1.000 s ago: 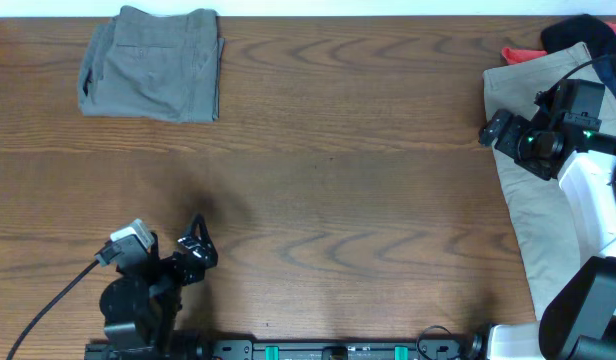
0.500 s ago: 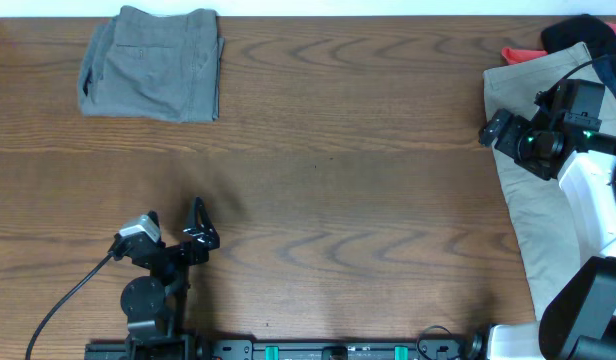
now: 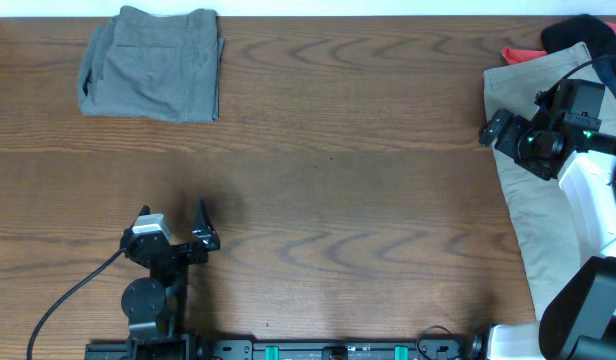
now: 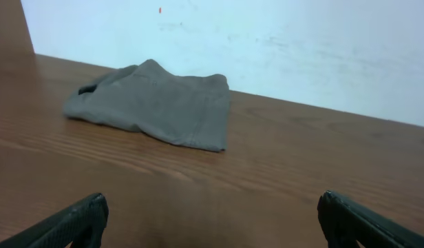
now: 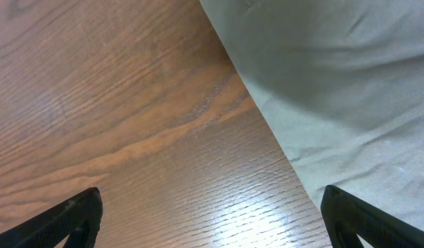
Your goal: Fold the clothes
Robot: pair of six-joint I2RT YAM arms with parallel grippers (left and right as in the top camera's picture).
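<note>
Both wide, empty: left hand [image 4: 212, 224], right hand [image 5: 212, 217] at tan shorts [image 5: 322, 83] edge; grey-green shorts [image 3: 151, 63] folded.

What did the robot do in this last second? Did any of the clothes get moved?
Only the left arm moved: the left gripper swung slightly right and away from the robot, open and empty. Nothing was grabbed or let go. The right gripper stayed open at the edge of the tan shorts, and the folded grey shorts lay untouched.
</note>
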